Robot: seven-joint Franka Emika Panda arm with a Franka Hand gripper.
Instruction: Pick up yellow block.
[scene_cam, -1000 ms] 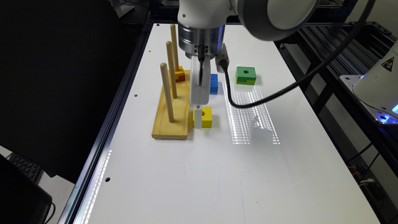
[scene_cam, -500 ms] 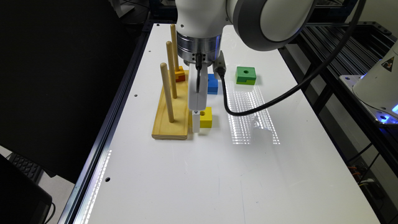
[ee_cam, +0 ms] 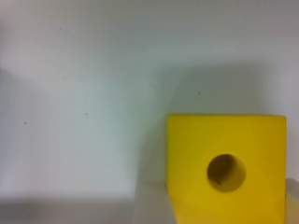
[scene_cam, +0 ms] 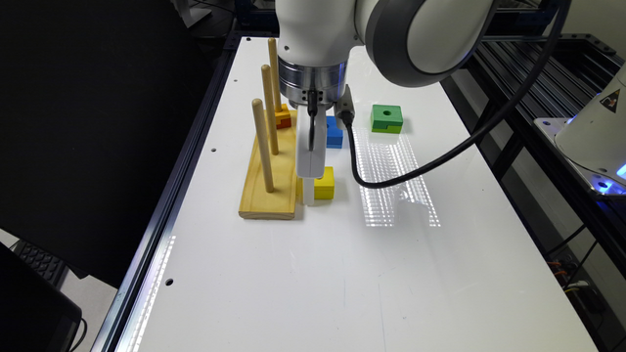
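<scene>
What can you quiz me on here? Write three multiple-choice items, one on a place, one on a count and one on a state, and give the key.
1. Where is the yellow block?
A. On the table, beside the wooden base, on the exterior view's right of it
B. On top of the green block
C. Threaded on a peg

2. How many upright pegs stand on the wooden base?
A. Two
B. Three
C. Five

3. How does the yellow block's hole face?
A. Sideways
B. Plugged by a peg
C. Upward, open

Key: 1 A, as the exterior view shows it next to the base's edge; 2 B, as three pegs stand in a row; 3 C, as the wrist view looks straight into the open hole.
</scene>
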